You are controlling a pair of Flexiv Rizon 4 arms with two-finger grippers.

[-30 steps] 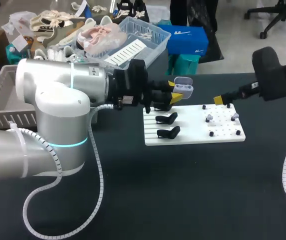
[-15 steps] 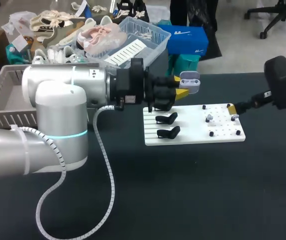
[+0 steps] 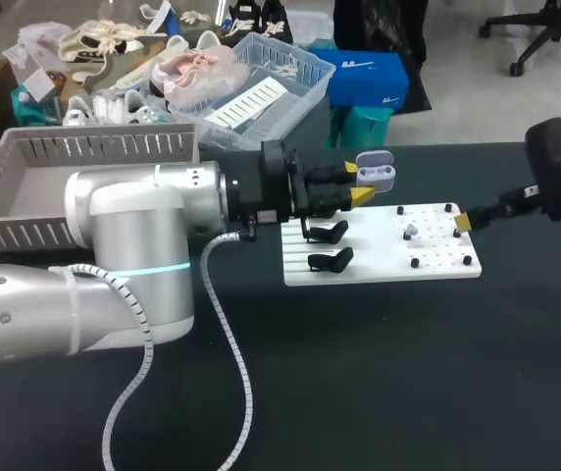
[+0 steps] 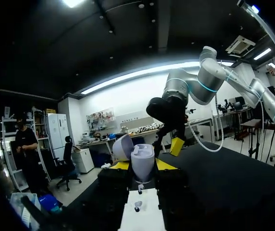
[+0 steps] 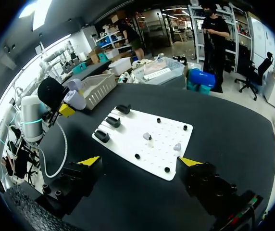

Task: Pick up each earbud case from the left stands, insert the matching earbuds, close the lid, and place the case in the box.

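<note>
Since a second ago the left arm has carried the pale lavender earbud case (image 3: 376,173) a little to the right, and the right gripper (image 3: 463,221) has drawn back from the far edge of the white pegboard (image 3: 379,267) to its right-hand side.

The left gripper (image 3: 358,183) is clamped on the case. In the left wrist view its two yellow tips press the case from either side. The case body stands upright, with the rounded lid (image 4: 122,147) hinged open and tipped back. The case is held up off the dark worktop (image 3: 379,383), near the end of the board that carries the stands.

The right gripper's fingers stand wide apart, and in the right wrist view the board lies just ahead of them.

On the board two small pale earbuds (image 5: 147,136) sit on pegs. They are well apart from the black stands (image 5: 112,121), which are lined up along the opposite side.

A grey slotted plastic box (image 3: 84,186) rests at the worktop's far left, behind the left arm.
</note>
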